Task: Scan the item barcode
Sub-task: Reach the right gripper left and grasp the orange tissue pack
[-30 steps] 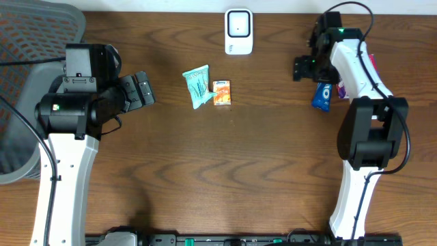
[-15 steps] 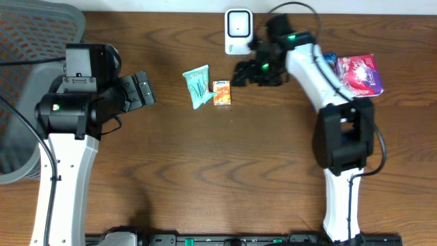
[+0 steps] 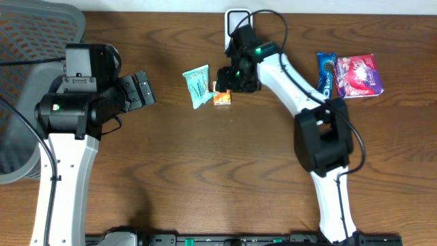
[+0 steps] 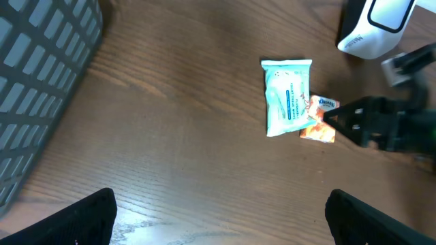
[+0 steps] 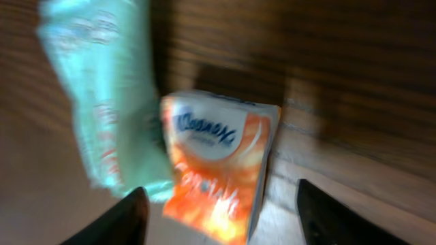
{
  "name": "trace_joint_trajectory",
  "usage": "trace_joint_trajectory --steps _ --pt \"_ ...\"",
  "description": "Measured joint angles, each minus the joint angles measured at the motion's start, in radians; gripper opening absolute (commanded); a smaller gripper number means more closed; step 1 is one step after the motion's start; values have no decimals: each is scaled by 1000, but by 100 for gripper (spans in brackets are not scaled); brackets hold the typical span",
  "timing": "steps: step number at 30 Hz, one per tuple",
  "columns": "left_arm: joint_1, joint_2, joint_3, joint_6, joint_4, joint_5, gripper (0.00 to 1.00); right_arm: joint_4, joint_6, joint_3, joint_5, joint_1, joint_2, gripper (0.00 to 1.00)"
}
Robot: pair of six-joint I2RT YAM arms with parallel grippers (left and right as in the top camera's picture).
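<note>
Overhead view: the right arm reaches across to the middle of the table, and the right gripper [image 3: 225,80] hangs directly over the orange Kleenex tissue pack [image 3: 222,98].
Item position: the Kleenex tissue pack lies flat on the wooden table [image 3: 171,171]. Its left edge is against, or just beside, the teal wipes pack [image 3: 196,85].
Scanner: the white barcode scanner [image 3: 231,31] stands near the far edge of the table, close behind the item and partly hidden by the arm.
Right claw, wrist view: the fingers [image 5: 133,218] stand apart on either side of the pack, with a slim gap showing on each side. The frame is blurred, but nothing is gripped as far as it shows.
Left claw: the left gripper [image 4: 218,218] is spread wide and empty, well apart from the goods and facing them.
Other goods: a blue biscuit pack [image 3: 326,72] and a pink packet [image 3: 358,75] lie side by side at the right of the table.
Barcode: none shows on the upward face, so it is probably underneath.
Done (judged): the claw is lined up over the item, and that is all.
Left to do (judged): close on the pack, lift it, turn the coded face to the scanner window and hold it there. This is an early stage of the task.
</note>
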Motion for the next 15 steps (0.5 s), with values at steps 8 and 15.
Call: trace_joint_trajectory --steps 8,15 --pt "0 0 0 0 0 0 98 8 -1 22 -15 8 60 1" --pt "0 0 0 0 0 0 98 -63 -100 19 -172 -42 64 1"
